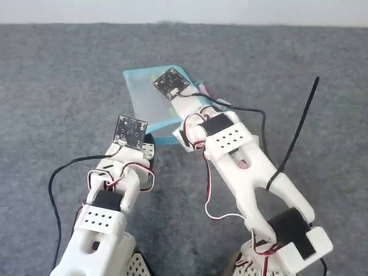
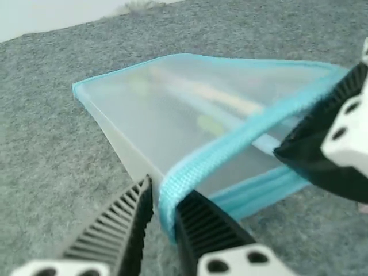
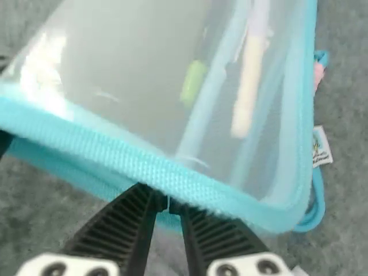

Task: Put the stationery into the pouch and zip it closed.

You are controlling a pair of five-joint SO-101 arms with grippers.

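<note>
A translucent pouch (image 1: 146, 100) with light blue trim lies on the grey carpet in front of both arms. Inside it I see a green item (image 3: 192, 80), a pale pen (image 3: 247, 92) and a blue pen (image 3: 215, 86). My left gripper (image 2: 165, 196) is shut on the near corner of the blue zip edge (image 2: 230, 146). That edge rises as a raised strip to the right gripper (image 2: 322, 146), above a lower blue edge (image 2: 259, 192). In its own wrist view my right gripper (image 3: 168, 202) is pinched on the zip band (image 3: 115, 155).
Grey carpet (image 1: 63, 86) surrounds the pouch on all sides. A pink tab (image 3: 318, 72) and a small label (image 3: 321, 146) stick out at the pouch's right side. Loose black cables (image 1: 299, 132) run beside the right arm.
</note>
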